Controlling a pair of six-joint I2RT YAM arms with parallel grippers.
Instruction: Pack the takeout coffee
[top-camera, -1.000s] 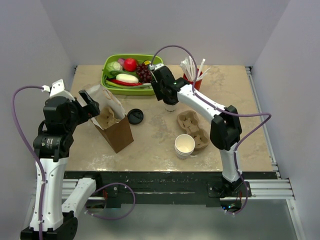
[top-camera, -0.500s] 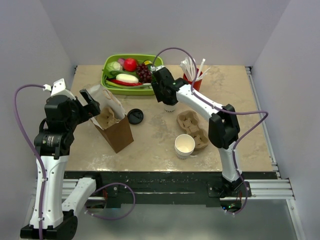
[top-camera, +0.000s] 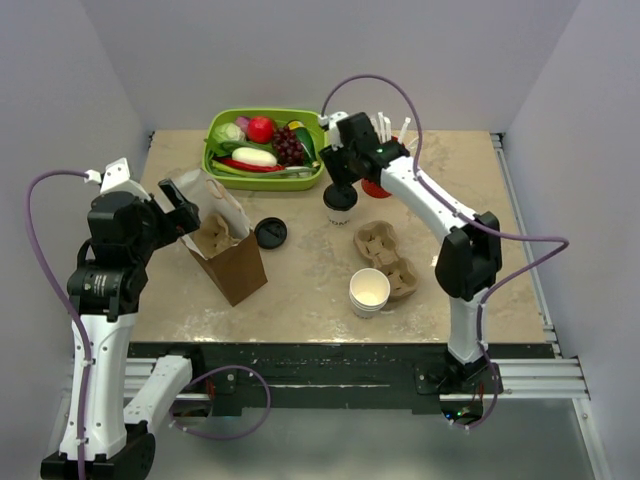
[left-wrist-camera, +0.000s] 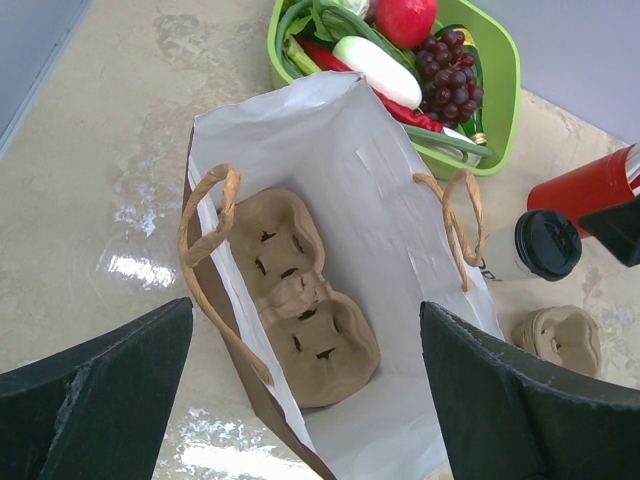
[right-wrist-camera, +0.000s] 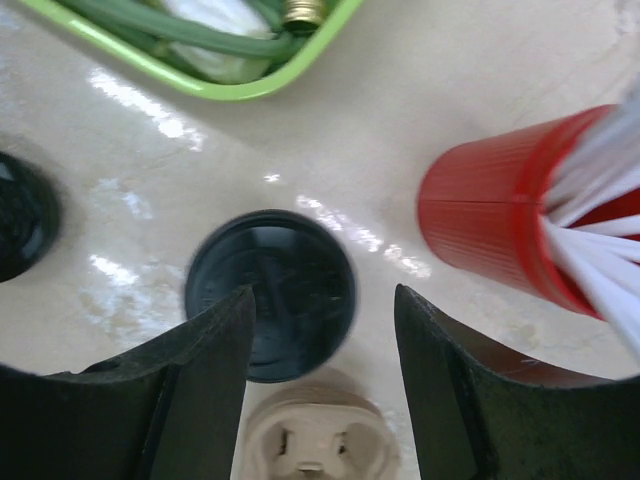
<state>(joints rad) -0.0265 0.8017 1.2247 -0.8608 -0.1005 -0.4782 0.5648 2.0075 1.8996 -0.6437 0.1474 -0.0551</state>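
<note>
The takeout coffee (top-camera: 340, 198), a small white cup with a black lid (right-wrist-camera: 270, 295), stands upright on the table in front of the green tray. My right gripper (top-camera: 338, 180) hovers just above and behind it, open, with its fingers (right-wrist-camera: 200, 370) clear of the lid and nothing held. The brown paper bag (top-camera: 230, 255) stands open at the left with a cardboard carrier (left-wrist-camera: 300, 300) lying inside. Over the bag's mouth my left gripper (left-wrist-camera: 305, 330) is wide open and empty. The coffee (left-wrist-camera: 545, 245) also shows to the right of the bag in the left wrist view.
A green tray (top-camera: 312, 178) of vegetables and fruit sits at the back. A red cup (top-camera: 378, 186) of white utensils stands right beside the right gripper. A loose black lid (top-camera: 270, 232), a second carrier (top-camera: 385, 258) and a stack of white cups (top-camera: 368, 292) lie mid-table.
My right gripper has opened wider and drawn up and back to the right off the coffee, which stands with its lid on. The left arm has not moved.
</note>
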